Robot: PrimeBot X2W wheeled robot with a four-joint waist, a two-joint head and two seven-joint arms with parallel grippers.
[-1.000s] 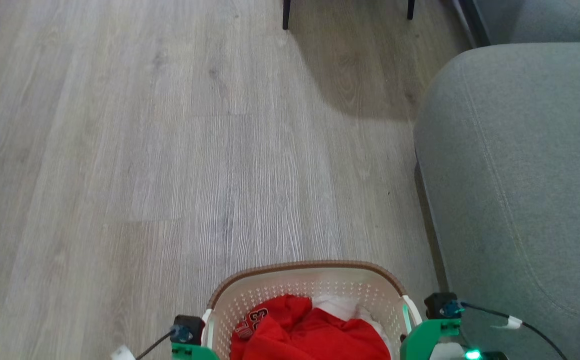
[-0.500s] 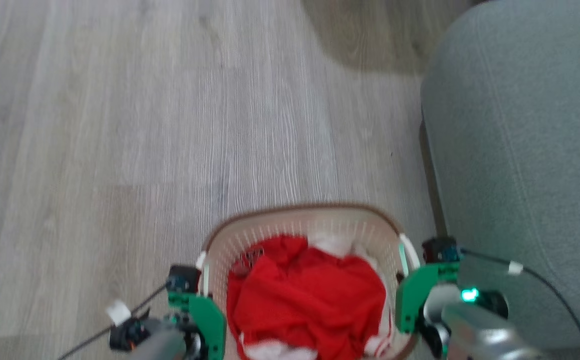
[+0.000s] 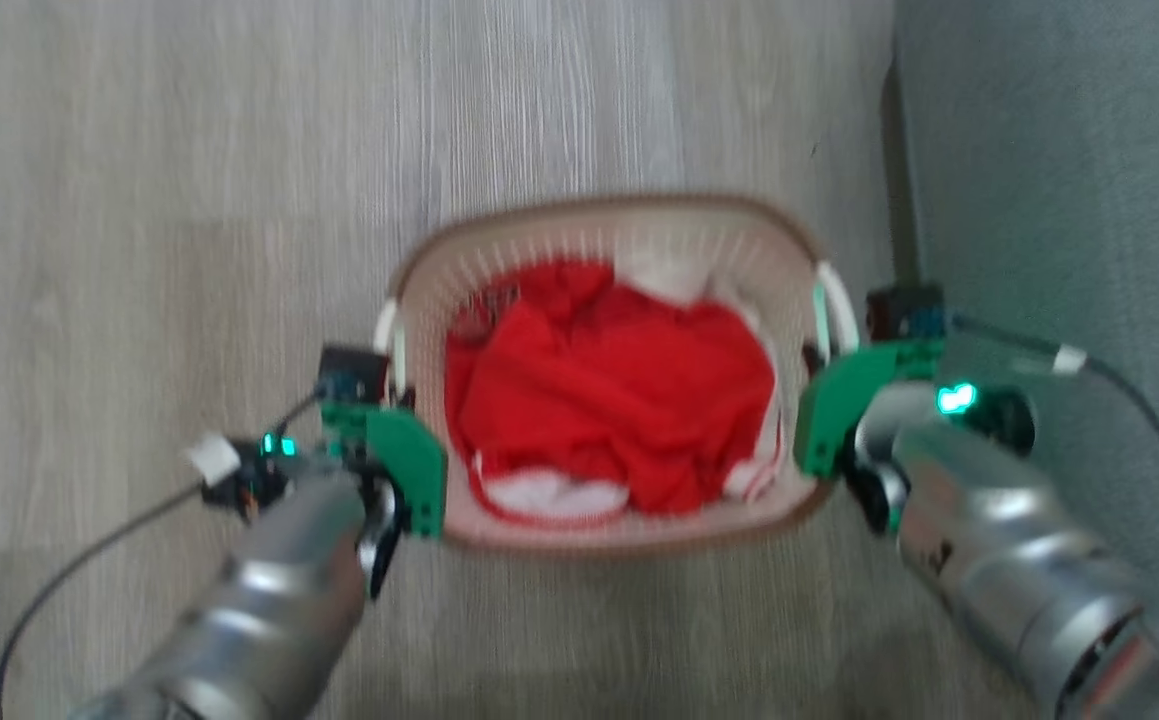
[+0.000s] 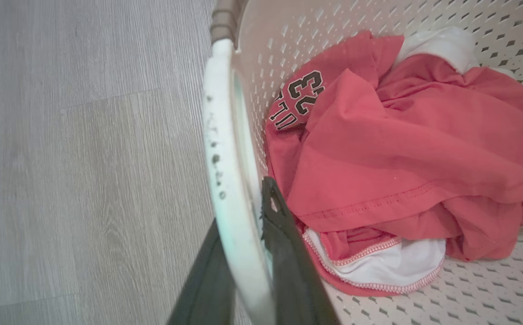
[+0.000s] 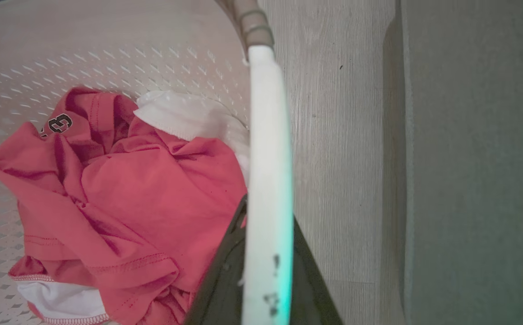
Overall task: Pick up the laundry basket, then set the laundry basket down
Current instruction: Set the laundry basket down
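Observation:
The laundry basket [image 3: 619,204], cream perforated plastic with a brown rim, sits in the middle of the head view, blurred. Red and white clothes [image 3: 609,400] fill it. My left gripper [image 3: 399,390] is shut on its white left handle [image 4: 223,135], one dark finger [image 4: 284,234] inside the handle loop and the other outside. On the opposite side my right gripper [image 3: 819,360] is shut on the white right handle [image 5: 268,135], a dark finger [image 5: 223,271] on each side of it. I cannot tell whether the basket touches the floor.
A grey upholstered sofa [image 3: 1059,150] stands close along the basket's right side, with a narrow strip of floor [image 5: 338,158] between them. Pale wood floor [image 3: 139,200] spreads to the left and ahead. Thin black cables trail from both wrists.
The head camera has tilted down, so the basket and both arms now show higher and fuller in the picture. Both grippers stay shut on the handles.

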